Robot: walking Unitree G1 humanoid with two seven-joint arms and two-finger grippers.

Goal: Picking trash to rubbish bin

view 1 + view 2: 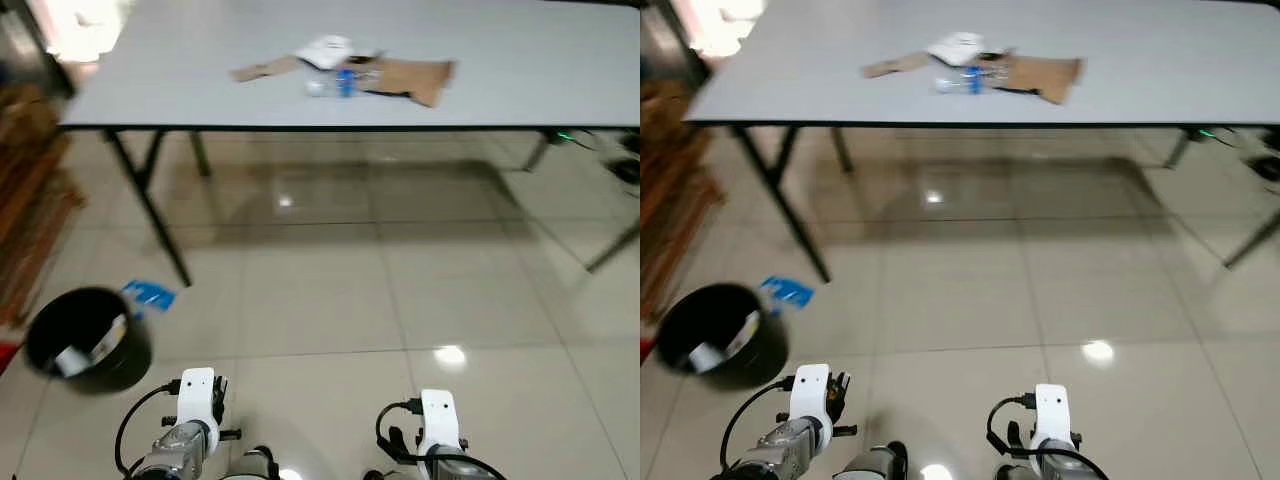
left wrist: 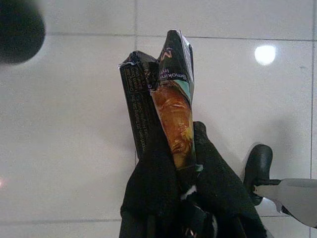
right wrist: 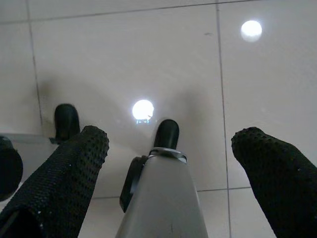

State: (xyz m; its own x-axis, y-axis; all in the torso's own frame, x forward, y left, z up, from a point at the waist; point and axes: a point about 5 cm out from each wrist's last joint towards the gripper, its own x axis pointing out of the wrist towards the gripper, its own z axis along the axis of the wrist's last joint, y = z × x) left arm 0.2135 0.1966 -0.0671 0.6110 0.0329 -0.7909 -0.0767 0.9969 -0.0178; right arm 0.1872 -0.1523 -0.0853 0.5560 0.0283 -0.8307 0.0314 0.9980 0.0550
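Trash wrapper [image 2: 171, 106] reading "Smoking" sits clamped in left fingers [image 2: 148, 183]; right fingers [image 3: 74, 168] spread apart.

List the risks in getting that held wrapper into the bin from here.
1. The left gripper pinches the crumpled wrapper only at its lower end; the long free part could catch on the rim of the black bin or slip out.
2. The bin stands off to the robot's left, not under the gripper, so releasing now would likely drop the wrapper on the tiled floor, like the blue scrap beside the bin.
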